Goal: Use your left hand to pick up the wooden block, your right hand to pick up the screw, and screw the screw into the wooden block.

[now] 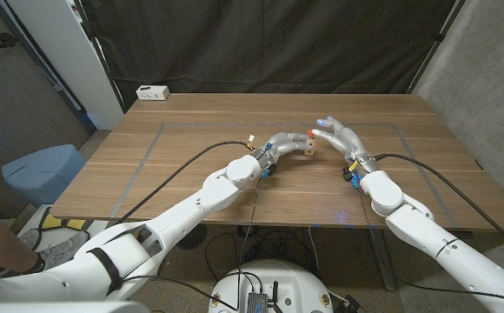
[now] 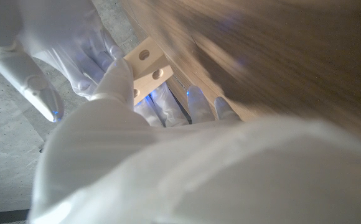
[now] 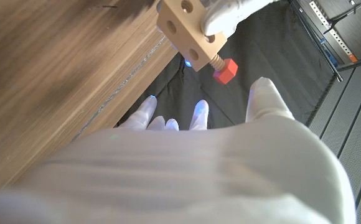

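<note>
near the frame's centre, above the table [image 1: 191, 130], the left robot hand [image 1: 280, 145] grips the wooden block [image 1: 308, 144]; the screw [image 3: 223, 67] sticks from it. right robot hand [image 1: 337, 135] just beside, fingers spread, holding nothing.

We see the pale rectangular wooden block [image 3: 187, 28] with round holes in its faces, raised above the tabletop [image 1: 191, 148] in the fingers [image 3: 227, 15] of our left hand [image 1: 280, 144]. The wooden screw with a red hexagonal head [image 3: 224, 69] sits partly threaded into one face, its head jutting clear of the block.
</note>
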Robot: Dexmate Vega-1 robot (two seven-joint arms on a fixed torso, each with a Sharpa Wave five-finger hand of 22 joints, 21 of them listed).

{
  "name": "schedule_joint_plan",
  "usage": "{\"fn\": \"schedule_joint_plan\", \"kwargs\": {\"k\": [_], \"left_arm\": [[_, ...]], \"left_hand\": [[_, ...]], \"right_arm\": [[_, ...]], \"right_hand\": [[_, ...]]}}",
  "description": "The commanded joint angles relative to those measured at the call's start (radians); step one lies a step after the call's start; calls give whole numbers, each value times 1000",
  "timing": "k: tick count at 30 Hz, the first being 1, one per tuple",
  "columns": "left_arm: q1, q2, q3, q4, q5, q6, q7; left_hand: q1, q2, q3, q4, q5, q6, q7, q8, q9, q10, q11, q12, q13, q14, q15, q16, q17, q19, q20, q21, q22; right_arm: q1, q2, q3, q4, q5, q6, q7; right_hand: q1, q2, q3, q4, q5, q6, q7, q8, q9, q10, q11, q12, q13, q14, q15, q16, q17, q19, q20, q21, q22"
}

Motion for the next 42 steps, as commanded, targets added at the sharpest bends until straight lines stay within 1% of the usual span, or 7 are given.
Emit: {"fn": "schedule_joint_plan", "kwargs": {"k": [1, 11, 25, 31, 33, 34, 42], "left_arm": [[6, 10, -4, -10, 5, -5, 1], [8, 14, -4, -13, 9, -9, 1], [5, 15, -4, -10, 20, -19, 6], [4, 15, -3, -8, 24, -23, 5], [3, 14, -3, -7, 25, -24, 5], [3, 15, -2, -7, 25, -24, 4], [3, 17, -1, -11, 32, -23, 7]], "left_hand": [[2, 5, 2, 6, 6, 37, 24, 7, 2, 9, 2, 7, 45, 7, -56, -1, 0, 2, 1, 1, 3], [3, 5, 2, 6, 6, 40, 21, 8, 2, 8, 2, 7, 45, 6, -56, -1, 0, 2, 1, 1, 3], [4, 5, 2, 6, 6, 40, 25, 9, 2, 8, 2, 7, 45, 6, -57, -1, 0, 1, 2, 0, 3], [4, 5, 2, 6, 6, 41, 24, 9, 2, 8, 2, 7, 46, 6, -57, -1, 0, 2, 2, 1, 3], [4, 4, 2, 6, 6, 41, 24, 9, 2, 9, 2, 7, 46, 7, -57, -1, 0, 2, 1, 1, 3], [4, 4, 2, 6, 6, 41, 24, 9, 2, 9, 2, 7, 46, 7, -57, -1, 0, 2, 1, 1, 3], [5, 5, 2, 6, 6, 41, 23, 9, 2, 9, 2, 6, 46, 8, -56, 0, 0, 2, 2, 1, 3]], "right_arm": [[-15, -56, 19, -91, -17, -79, 5], [-25, -120, 37, -189, -28, -189, 19], [-4, -214, 51, -331, -58, -382, 52], [20, -257, 50, -390, -66, -470, 85], [30, -272, 47, -412, -72, -504, 96], [35, -279, 46, -422, -73, -517, 103], [105, -331, 8, -494, -107, -642, 175]], "right_hand": [[-3, 0, 6, -5, -1, 0, 10, -5, 1, 3, 8, 7, 4, 5, 8, 2, -1, -1, 1, 9, 6], [5, 0, 12, -15, 0, 6, 39, -11, 0, 13, 26, 10, 4, 15, 19, 4, -4, 17, -7, 15, 5], [17, 3, 22, -24, 3, -5, 62, -25, 0, 17, 46, 11, 5, 20, 29, 4, -6, 29, -1, 17, 4], [24, 5, 27, -28, 6, -6, 69, -29, -1, 19, 53, 11, 5, 20, 34, 4, -7, 30, 5, 17, 4], [29, 6, 30, -31, 8, -6, 71, -31, -1, 19, 57, 11, 5, 24, 42, 5, -7, 30, 7, 16, 4], [34, 7, 33, -34, 10, -6, 73, -33, -1, 19, 58, 11, 5, 26, 56, 5, -8, 30, 8, 16, 4], [51, 10, 45, -41, 18, -1, 87, -37, -1, 19, 69, 10, 5, 26, 74, 4, -8, 27, 15, 13, 4]]}}
